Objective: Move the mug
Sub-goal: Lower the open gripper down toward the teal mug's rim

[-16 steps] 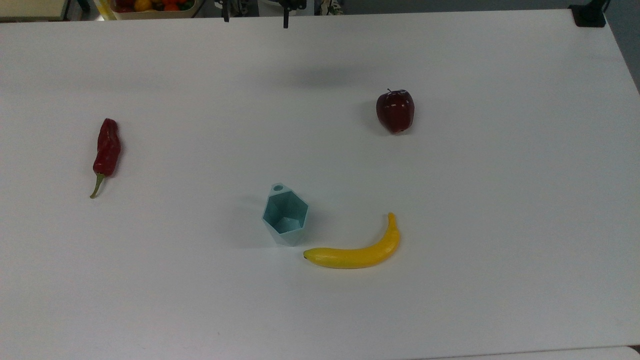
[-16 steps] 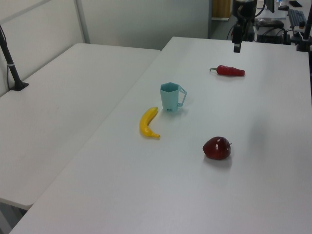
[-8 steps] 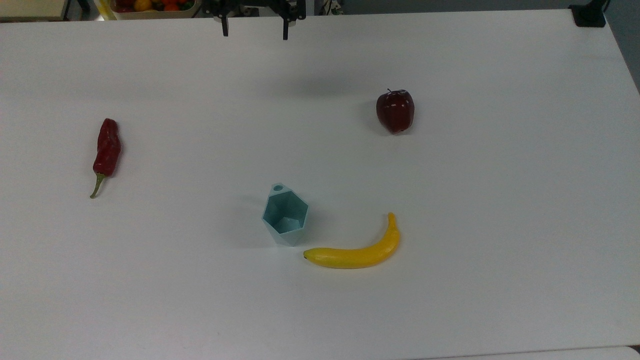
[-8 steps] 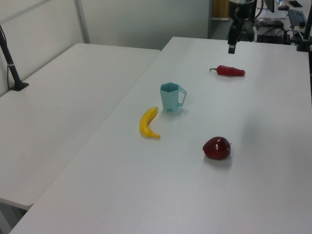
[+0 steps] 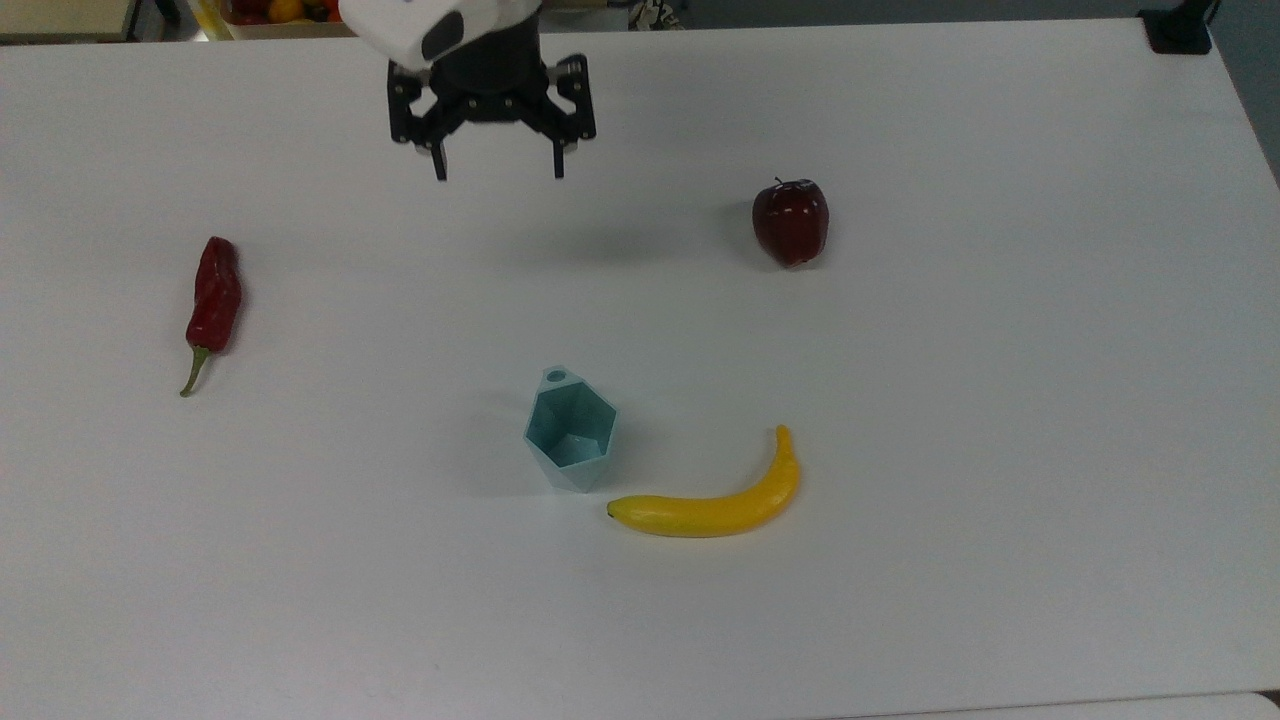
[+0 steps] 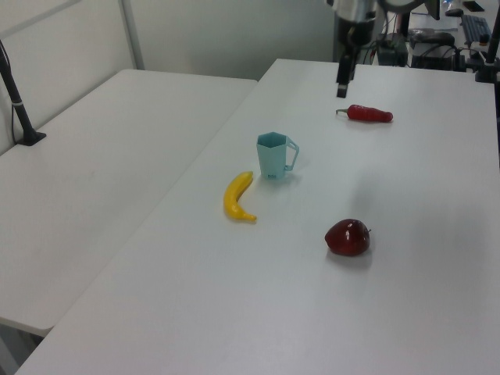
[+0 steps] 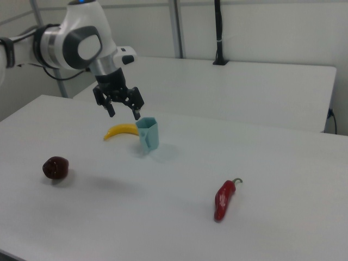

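Four things lie on the white table [image 5: 1000, 400]: the teal mug [image 5: 571, 436] upright near the middle, a banana [image 5: 715, 505] just beside it to the top view's right, an apple [image 5: 790, 221] farther off, and a chili [image 5: 213, 300] well apart at the top view's left. Above the table hangs the gripper [image 5: 497, 172], fingers spread wide, holding nothing, well apart from the mug.
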Robot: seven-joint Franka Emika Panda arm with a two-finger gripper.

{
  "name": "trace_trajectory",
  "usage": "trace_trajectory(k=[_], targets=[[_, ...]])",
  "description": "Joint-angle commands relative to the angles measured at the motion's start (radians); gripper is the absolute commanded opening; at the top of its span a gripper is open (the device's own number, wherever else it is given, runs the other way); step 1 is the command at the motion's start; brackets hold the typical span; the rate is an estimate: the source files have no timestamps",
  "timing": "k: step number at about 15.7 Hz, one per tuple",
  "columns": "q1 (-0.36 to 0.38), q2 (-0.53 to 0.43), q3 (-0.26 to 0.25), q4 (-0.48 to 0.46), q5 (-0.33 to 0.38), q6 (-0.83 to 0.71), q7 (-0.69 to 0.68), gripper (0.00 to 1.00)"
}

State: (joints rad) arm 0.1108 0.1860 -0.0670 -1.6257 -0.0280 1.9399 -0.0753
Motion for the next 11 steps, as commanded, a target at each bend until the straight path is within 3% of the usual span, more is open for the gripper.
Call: trace_trajectory(k=[1, 11], targets=[[0.012, 0.104, -0.008, 0.041, 0.013, 0.114, -0.029, 1.0], [0.039, 0.317, 0.0, 0.059, -0.016, 0.353, -0.026, 1.0]])
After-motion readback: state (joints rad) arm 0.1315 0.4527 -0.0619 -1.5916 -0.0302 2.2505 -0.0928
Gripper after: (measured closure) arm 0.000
